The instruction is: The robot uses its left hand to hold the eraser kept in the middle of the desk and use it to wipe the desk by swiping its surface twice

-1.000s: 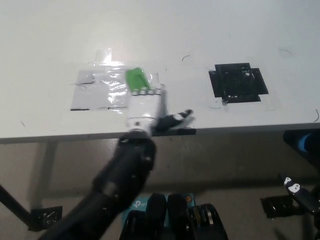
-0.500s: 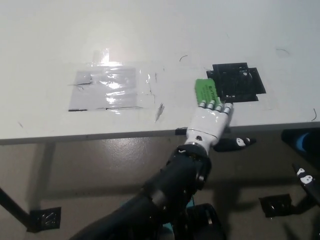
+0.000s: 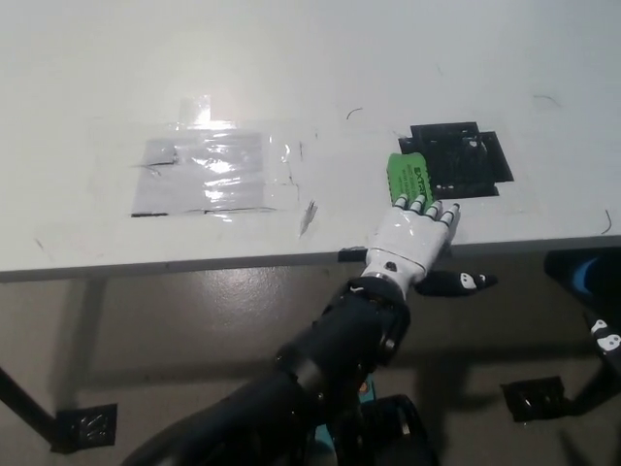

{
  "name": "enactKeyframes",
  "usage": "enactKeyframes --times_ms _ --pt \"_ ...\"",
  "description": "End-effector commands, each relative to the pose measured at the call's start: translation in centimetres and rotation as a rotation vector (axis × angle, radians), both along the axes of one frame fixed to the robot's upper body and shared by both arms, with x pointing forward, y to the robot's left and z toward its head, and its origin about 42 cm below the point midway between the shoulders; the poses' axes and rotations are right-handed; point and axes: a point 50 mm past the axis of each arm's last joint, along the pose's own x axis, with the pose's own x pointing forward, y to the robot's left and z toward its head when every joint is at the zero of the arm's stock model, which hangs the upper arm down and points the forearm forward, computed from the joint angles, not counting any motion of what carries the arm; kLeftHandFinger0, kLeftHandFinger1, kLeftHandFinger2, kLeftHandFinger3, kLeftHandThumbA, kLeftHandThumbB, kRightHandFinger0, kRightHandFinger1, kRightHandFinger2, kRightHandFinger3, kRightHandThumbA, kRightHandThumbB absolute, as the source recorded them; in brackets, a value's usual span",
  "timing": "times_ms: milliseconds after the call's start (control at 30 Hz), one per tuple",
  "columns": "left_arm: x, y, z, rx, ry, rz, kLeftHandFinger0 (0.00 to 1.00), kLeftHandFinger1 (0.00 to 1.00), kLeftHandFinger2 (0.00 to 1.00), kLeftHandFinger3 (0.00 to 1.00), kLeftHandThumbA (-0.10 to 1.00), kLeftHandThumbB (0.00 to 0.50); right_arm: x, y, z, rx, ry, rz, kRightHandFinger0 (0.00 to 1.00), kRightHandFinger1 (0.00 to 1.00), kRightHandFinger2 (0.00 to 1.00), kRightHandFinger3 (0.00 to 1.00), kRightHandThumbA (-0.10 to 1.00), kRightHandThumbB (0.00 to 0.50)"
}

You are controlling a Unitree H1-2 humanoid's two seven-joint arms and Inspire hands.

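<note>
So the white left hand (image 3: 415, 241) is lying flat near the desk's (image 3: 388, 58) front edge, its fingers (image 3: 424, 206) pressed down on the near end of the green eraser (image 3: 409, 177). The eraser pokes out past the fingertips, flat on the surface, right beside the black taped square (image 3: 460, 159). The shiny clear tape patch (image 3: 215, 173) sits well off to the hand's left. Only a bit of the right hand (image 3: 606, 340) shows at the right edge, can't tell whether it's closed.

Only 1 view exists, from the robot's head. It looks steeply down across the white counter (image 3: 291, 58). The counter's near edge and the floor (image 3: 146, 330) below fill the lower half.
</note>
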Motion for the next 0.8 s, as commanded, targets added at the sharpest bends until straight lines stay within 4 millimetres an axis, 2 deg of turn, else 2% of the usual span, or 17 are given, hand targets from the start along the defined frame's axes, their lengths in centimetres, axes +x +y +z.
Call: enactKeyframes --times_ms 0,167,233,333,367,400,467,533,567,667,767 --pt "-0.3 6.3 -6.2 0.041 0.308 0.117 1.00 1.00 1.00 1.00 1.00 0.484 0.0 0.0 1.1 -0.035 -0.070 -0.021 0.94 1.00 1.00 1.00 1.00 0.034" --pt "0.6 10.8 -6.9 -0.017 0.347 0.239 1.00 1.00 1.00 1.00 1.00 0.474 -0.1 -0.4 0.9 -0.053 -0.071 -0.026 0.92 0.98 1.00 1.00 1.00 0.000" --pt "0.6 11.9 -7.2 -0.038 0.368 0.282 1.00 1.00 1.00 1.00 1.00 0.480 -0.2 -0.4 0.8 -0.048 -0.069 -0.035 0.91 0.97 0.99 1.00 1.00 0.004" --pt "0.3 15.4 -8.3 -0.095 0.396 0.375 1.00 1.00 1.00 1.00 1.00 0.440 -0.5 -0.6 0.7 -0.020 -0.076 -0.036 0.93 0.99 1.00 1.00 1.00 0.037" --pt "0.3 15.5 -8.3 -0.095 0.396 0.376 1.00 1.00 1.00 1.00 1.00 0.439 -0.5 -0.6 0.7 -0.018 -0.076 -0.038 0.93 0.99 1.00 1.00 1.00 0.037" --pt "0.0 17.3 -8.9 -0.125 0.409 0.432 1.00 1.00 1.00 1.00 1.00 0.452 -0.6 -0.6 0.6 -0.006 -0.076 -0.039 0.94 0.99 1.00 1.00 1.00 0.033" --pt "-0.3 18.9 -9.2 -0.188 0.402 0.480 1.00 1.00 1.00 1.00 1.00 0.446 -0.7 -0.7 0.6 -0.022 -0.063 -0.042 0.94 0.98 1.00 1.00 1.00 0.008" --pt "-0.5 19.5 -9.4 -0.208 0.405 0.497 1.00 1.00 1.00 1.00 1.00 0.459 -0.9 -0.8 0.6 -0.020 -0.063 -0.040 0.94 0.98 1.00 1.00 1.00 0.017" --pt "-0.7 21.0 -9.6 -0.241 0.406 0.543 1.00 1.00 1.00 1.00 1.00 0.451 -0.9 -0.8 0.6 -0.024 -0.068 -0.038 0.94 0.98 1.00 1.00 1.00 0.013" --pt "-1.4 22.7 -9.9 -0.260 0.414 0.579 1.00 1.00 1.00 1.00 1.00 0.471 -0.9 -0.7 0.5 -0.031 -0.054 -0.038 0.93 0.97 1.00 1.00 1.00 0.003" --pt "-2.2 24.2 -10.4 -0.306 0.429 0.627 1.00 1.00 1.00 1.00 1.00 0.448 -0.9 -0.8 0.5 -0.030 -0.054 -0.042 0.93 0.98 1.00 1.00 1.00 0.000"
